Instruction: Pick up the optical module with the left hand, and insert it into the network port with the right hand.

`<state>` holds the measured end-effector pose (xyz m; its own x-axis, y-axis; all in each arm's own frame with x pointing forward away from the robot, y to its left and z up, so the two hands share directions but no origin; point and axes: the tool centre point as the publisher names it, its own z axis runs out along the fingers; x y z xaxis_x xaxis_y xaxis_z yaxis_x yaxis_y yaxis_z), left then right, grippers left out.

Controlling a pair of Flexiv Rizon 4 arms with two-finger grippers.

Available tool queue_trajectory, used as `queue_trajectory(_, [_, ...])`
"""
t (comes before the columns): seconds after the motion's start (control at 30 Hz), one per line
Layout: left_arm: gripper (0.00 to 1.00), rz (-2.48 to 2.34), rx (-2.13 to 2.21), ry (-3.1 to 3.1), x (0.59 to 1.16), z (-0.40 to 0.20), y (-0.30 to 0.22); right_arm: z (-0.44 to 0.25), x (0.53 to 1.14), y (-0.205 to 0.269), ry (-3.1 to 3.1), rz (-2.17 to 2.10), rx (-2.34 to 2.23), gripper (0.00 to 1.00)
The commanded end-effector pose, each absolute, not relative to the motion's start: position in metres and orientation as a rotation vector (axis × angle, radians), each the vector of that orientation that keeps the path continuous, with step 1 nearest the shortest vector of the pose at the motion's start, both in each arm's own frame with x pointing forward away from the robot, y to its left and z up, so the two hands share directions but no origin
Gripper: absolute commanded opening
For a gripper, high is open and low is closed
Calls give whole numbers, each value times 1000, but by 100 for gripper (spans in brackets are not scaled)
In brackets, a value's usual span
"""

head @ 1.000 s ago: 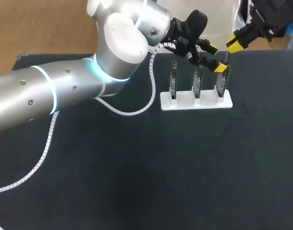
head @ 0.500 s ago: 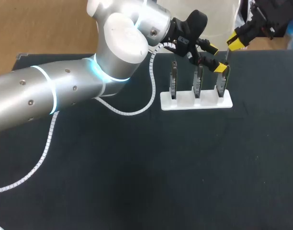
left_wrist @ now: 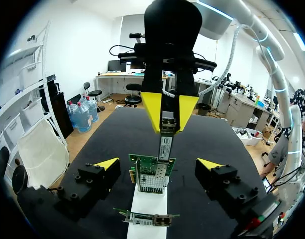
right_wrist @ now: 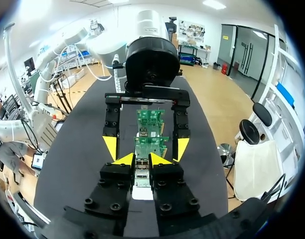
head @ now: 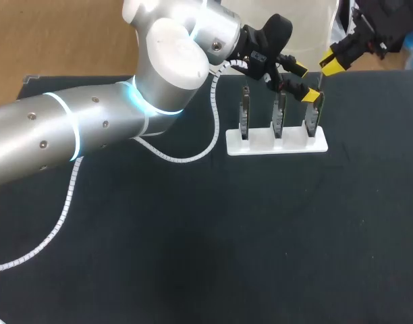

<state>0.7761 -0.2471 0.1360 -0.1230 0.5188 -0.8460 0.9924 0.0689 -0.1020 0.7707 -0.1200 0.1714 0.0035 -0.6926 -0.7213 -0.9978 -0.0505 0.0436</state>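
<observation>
The optical module (left_wrist: 165,143) is a slim metal piece held upright, with my right gripper (left_wrist: 170,113) shut on it from above. Its lower end hangs just over the green network card (left_wrist: 152,172) at the right end of the white stand (head: 277,143). In the right wrist view the module (right_wrist: 141,177) sits between the right gripper's (right_wrist: 142,160) yellow tips. My left gripper (left_wrist: 158,164) is open, its fingers standing on either side of that same card without touching it. From the head view the left gripper (head: 305,82) is beside the card and the right gripper (head: 333,62) is above it.
The white stand holds three upright cards in a row; the other two (head: 245,115) (head: 279,115) stand left of the one being worked on. A white cable (head: 213,128) loops along my left arm above the black table (head: 227,236).
The right gripper has wavered slightly up and down above the stand with the module. The left arm has kept still.
</observation>
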Motion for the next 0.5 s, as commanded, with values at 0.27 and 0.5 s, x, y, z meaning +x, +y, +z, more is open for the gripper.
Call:
queue_trajectory(0.27, [100, -954, 1515, 1721, 776, 137, -247, 166, 770, -119, 1748, 821, -1789, 0])
queue_trajectory(0.5, [100, -954, 1515, 1721, 776, 137, -247, 165, 771, -119, 1748, 821, -1790, 27])
